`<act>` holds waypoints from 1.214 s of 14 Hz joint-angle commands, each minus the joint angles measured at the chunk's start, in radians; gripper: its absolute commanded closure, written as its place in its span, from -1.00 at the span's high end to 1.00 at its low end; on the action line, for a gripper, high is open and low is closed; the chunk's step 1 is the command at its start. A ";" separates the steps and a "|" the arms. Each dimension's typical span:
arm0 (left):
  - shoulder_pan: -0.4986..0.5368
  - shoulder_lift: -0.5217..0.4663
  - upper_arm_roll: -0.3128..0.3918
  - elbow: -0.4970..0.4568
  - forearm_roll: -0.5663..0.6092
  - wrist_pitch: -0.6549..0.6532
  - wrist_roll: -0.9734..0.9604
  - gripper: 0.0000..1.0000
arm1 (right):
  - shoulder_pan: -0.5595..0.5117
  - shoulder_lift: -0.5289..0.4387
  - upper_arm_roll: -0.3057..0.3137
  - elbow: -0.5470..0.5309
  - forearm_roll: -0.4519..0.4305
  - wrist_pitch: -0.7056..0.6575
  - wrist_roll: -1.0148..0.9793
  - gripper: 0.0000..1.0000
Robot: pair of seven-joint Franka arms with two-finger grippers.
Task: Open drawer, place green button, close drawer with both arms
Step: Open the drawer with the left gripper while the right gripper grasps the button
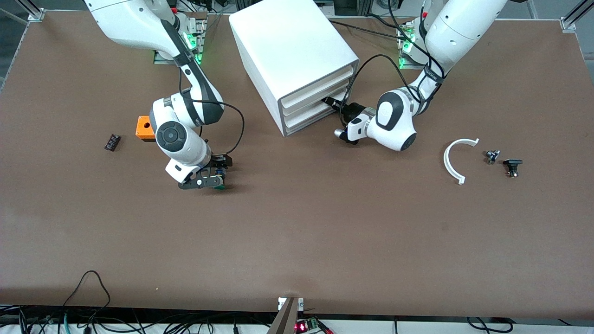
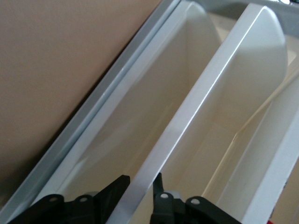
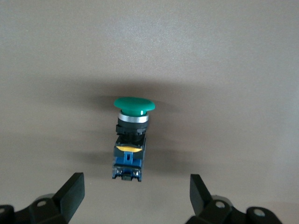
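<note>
Brown desk, white three-drawer cabinet [image 1: 297,60] at 12 o'clock. Left gripper [image 2: 140,186] is closing on a drawer [image 2: 196,116] front lip; drawers closed. Right gripper [image 3: 135,196], spread, hovers over green-capped button [image 3: 131,140] lying at 9 o'clock. Everything remains.

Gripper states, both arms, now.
Left gripper: partly open, closing on the drawer front lip.
Right gripper: open, low over the button, holding nothing.
</note>
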 commanded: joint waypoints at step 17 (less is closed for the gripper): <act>0.115 -0.166 0.110 0.044 -0.009 0.308 0.014 1.00 | 0.016 0.087 0.010 0.023 -0.004 0.102 0.010 -0.35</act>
